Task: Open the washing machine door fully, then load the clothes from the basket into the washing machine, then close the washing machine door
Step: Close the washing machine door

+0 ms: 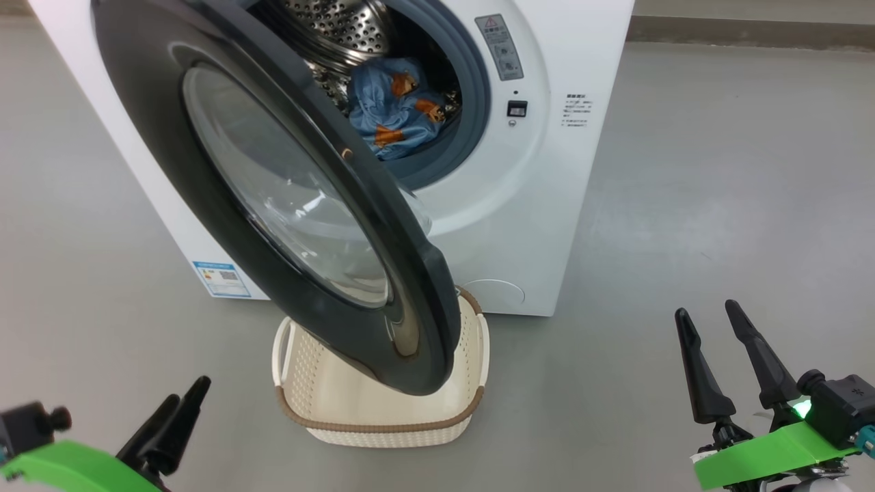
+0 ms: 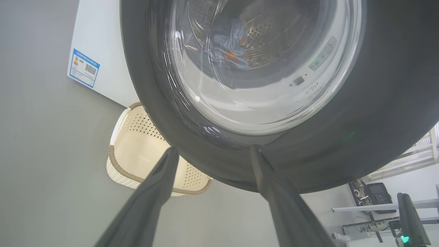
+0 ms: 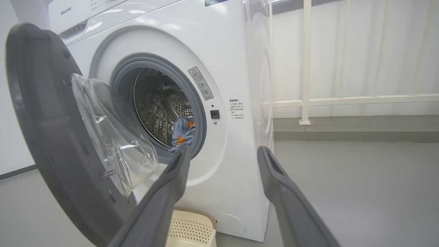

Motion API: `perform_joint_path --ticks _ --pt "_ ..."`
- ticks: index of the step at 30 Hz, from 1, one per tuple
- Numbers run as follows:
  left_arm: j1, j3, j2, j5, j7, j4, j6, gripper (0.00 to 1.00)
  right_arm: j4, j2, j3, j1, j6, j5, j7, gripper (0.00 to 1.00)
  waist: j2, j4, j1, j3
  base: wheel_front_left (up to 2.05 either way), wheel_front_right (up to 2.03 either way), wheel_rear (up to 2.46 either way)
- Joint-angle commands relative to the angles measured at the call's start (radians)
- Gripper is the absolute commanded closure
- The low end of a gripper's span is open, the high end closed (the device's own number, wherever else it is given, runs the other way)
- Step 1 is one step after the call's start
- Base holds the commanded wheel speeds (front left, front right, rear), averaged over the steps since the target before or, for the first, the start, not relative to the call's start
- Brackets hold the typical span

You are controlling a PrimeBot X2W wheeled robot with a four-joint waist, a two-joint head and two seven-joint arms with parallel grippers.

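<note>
gaping wide, left jaws, right jaws, empty

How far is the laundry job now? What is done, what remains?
Done: the clothes lie in the washing machine, and the visible part of the basket is bare. In hand: nothing; left gripper and right gripper are open. Left: the washing machine door stands open, so closing it remains.

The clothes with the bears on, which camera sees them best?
The head view. The clothes lie large and unblocked inside the drum, bear prints plain. The right wrist view shows them smaller, at the drum's lower front. The left wrist view shows them dim, through the washing machine door glass.
</note>
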Motion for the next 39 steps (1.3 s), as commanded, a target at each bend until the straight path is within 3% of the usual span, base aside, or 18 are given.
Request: perform_joint_path --ticks 1,9,12,18,20,21,30,39 --pt "-0.020 0.025 0.043 0.027 -0.046 -0.009 -0.005 0.00 -0.023 -0.016 0.022 -0.011 0.004 0.006 -0.008 0.00 0.0000 0.006 0.0000 0.000 0.00 0.00 0.00" --pt "-0.028 -0.145 0.087 0.223 -0.433 0.060 -0.005 0.00 -0.020 -0.017 0.030 -0.010 0.004 0.007 -0.008 0.00 0.0000 0.034 0.0000 -0.004 0.00 0.00 0.00" --pt "-0.051 -0.199 0.108 0.374 -0.534 0.119 -0.005 0.00 -0.020 -0.020 0.032 -0.011 0.004 0.007 -0.008 0.00 0.0000 0.046 0.0000 -0.003 0.00 0.00 0.00" --pt "-0.047 -0.046 0.009 0.631 -0.545 0.106 0.003 0.00 -0.022 -0.020 0.031 -0.012 0.004 0.007 -0.008 0.00 0.0000 0.060 0.0000 0.002 0.00 0.00 0.00" --pt "-0.037 -0.018 -0.014 0.662 -0.545 0.101 0.003 0.00 -0.022 -0.020 0.032 -0.013 0.004 0.006 -0.008 0.00 0.0000 0.061 0.0000 0.003 0.00 0.00 0.00" --pt "-0.021 0.041 -0.055 0.724 -0.545 0.085 0.001 0.00 -0.021 -0.019 0.033 -0.016 0.004 0.006 -0.008 0.00 0.0000 0.061 0.0000 0.005 0.00 0.00 0.00" --pt "0.035 0.156 -0.171 0.889 -0.545 0.054 -0.004 0.00 -0.013 -0.016 0.042 -0.029 0.004 0.009 -0.008 0.00 0.0000 0.054 0.0000 0.007 0.00 0.00 0.00" --pt "0.079 0.166 -0.207 0.940 -0.545 0.054 -0.005 0.00 -0.009 -0.016 0.042 -0.030 0.004 0.011 -0.008 0.00 0.0000 0.051 0.0000 0.002 0.00 0.00 0.00"
